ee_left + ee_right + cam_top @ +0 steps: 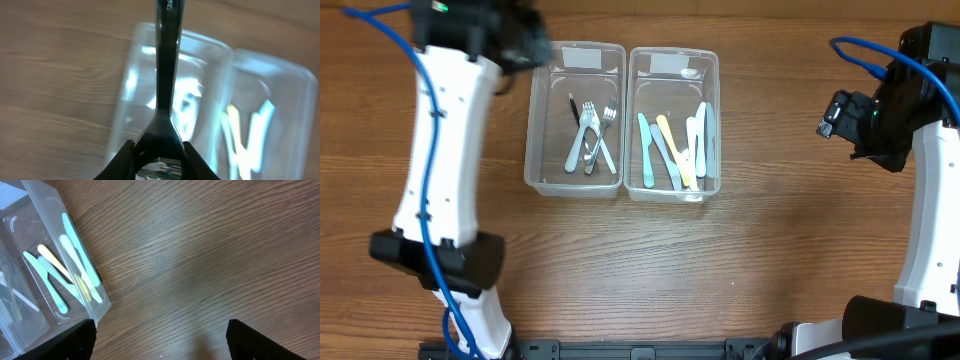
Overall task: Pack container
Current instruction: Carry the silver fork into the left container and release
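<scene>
Cutlery is what we carry: our left gripper (159,162) pinches a steel utensil (167,75), handle pointing onward toward the fork container (533,140) near the bench's far edge, while our right gripper (160,347), spread wide and empty, hangs by the right edge.

White left arm (445,150) stretches forward, wrist at far end. left gripper (160,167) points down, black fingers (120,164) clamped on metal utensil (167,75), handle pointing away from wrist. White right arm (932,200) stands upright, wrist bent inward. right gripper (160,342) hangs with jaws wide apart.
</scene>
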`<action>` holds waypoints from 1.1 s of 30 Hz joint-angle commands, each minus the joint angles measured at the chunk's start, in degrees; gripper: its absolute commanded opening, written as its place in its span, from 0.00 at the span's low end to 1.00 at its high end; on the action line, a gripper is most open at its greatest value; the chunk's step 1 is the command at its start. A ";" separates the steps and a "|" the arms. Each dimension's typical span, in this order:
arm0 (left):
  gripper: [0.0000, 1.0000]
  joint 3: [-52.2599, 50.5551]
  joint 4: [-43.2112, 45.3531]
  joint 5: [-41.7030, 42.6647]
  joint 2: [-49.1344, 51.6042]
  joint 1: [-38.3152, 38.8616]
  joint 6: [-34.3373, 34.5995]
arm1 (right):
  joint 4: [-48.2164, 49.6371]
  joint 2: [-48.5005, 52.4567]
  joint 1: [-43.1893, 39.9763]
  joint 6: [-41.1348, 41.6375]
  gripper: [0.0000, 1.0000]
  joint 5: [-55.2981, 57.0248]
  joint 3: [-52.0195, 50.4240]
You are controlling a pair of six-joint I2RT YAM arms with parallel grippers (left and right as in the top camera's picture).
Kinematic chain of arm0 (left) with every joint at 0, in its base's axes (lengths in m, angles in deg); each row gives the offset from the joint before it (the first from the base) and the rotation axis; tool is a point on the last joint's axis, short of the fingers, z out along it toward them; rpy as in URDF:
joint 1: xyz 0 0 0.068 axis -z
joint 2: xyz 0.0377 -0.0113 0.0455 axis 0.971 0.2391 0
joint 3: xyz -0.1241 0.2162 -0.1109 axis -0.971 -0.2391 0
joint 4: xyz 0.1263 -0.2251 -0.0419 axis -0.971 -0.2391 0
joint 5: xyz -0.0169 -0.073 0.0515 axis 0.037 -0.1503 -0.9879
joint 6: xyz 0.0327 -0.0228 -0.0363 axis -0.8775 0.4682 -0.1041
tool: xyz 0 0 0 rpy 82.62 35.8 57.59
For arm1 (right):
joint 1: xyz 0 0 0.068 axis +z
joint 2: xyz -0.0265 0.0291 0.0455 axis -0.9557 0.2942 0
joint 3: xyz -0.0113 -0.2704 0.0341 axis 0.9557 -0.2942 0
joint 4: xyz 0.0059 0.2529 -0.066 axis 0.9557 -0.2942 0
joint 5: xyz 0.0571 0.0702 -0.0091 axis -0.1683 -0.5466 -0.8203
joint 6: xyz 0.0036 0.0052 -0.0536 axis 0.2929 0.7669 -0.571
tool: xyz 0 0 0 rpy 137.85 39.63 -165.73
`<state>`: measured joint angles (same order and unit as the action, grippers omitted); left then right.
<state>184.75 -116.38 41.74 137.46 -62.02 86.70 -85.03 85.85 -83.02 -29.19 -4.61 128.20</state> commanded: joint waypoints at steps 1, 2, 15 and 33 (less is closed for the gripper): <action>0.04 -0.57 -0.33 -0.70 3.28 6.03 -2.56 | 0.44 -0.59 -0.02 -0.09 0.86 -0.11 0.13; 0.04 -0.72 -0.31 -0.81 4.35 6.97 -2.43 | 0.37 -0.59 -0.02 -0.11 0.86 -0.11 0.13; 0.04 -1.20 -2.67 1.79 21.94 7.63 -0.81 | 0.24 -0.59 -0.02 -0.09 0.86 -0.11 0.13; 0.65 -0.96 0.83 0.37 13.84 7.56 -2.40 | 13.70 -0.59 0.22 -1.68 0.95 -2.56 0.13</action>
<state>183.51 -118.06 42.98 160.61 -54.28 85.82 -76.33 85.85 -83.02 -29.24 -4.80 128.09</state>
